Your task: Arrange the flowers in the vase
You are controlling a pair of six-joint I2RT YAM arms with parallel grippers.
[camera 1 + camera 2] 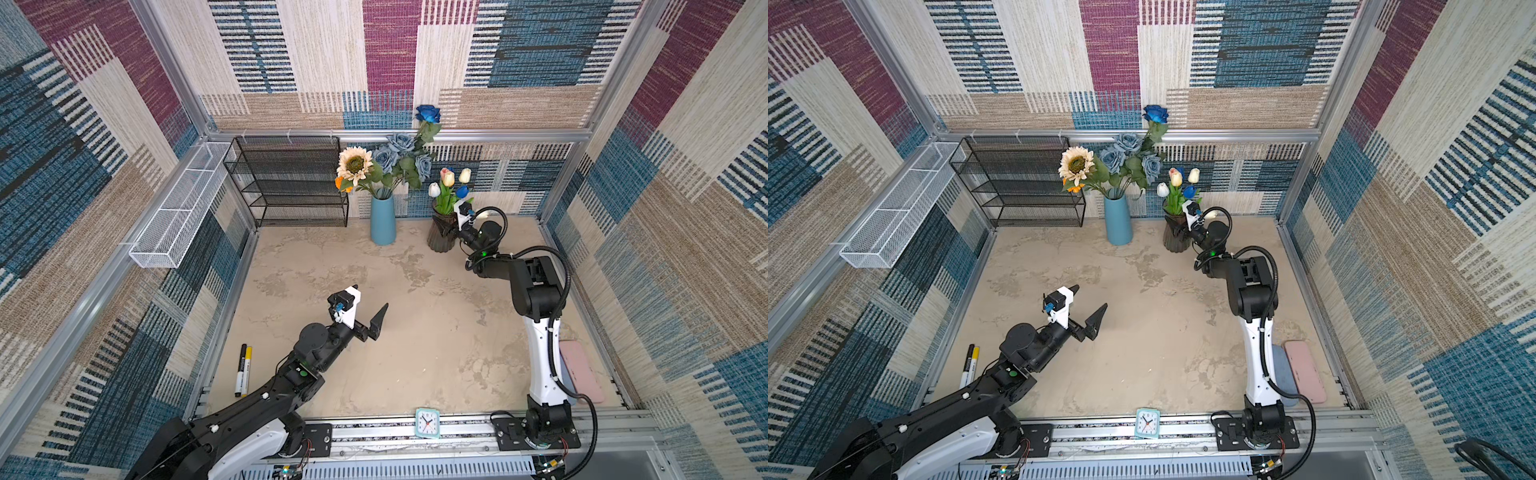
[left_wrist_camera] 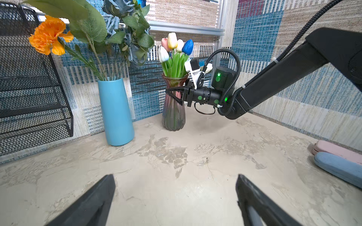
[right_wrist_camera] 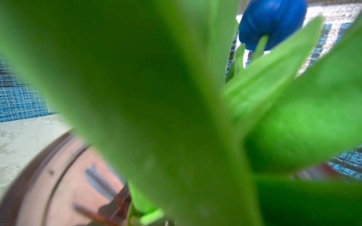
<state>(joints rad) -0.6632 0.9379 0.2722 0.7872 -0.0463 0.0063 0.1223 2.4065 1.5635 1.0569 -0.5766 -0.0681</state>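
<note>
table (image 1: 436, 332): bare mottled beige through the middle of both top views, with no stem lying loose on it.
blue vase (image 1: 382, 220): upper centre, by the back wall, upright. It holds the sunflower (image 1: 354, 164), dusty-blue roses (image 1: 399, 143), deep-blue rose (image 1: 428, 113) and orange bloom (image 1: 340, 183).
glass vase (image 2: 173, 119): smoky and ribbed, just right of the blue one, with the tulips (image 2: 174, 45) bunched upright in it.
left gripper (image 1: 371, 298): lower centre-left, hovering over bare table, jaws spread wide with nothing between them.
right gripper (image 2: 169, 91): at the glass vase's neck with its jaws partly open. Leaves fill its wrist view, so I cannot tell whether a stem is pinched.
white tulip (image 1: 482, 215): its head pokes out right of the bunch, beside the right wrist.
doing it well: I'd judge this last tulip is being settled. Keep the stem upright, avoid nudging the light vase, let go only once it is seated, then back out straight so the leaves aren't dragged.
</note>
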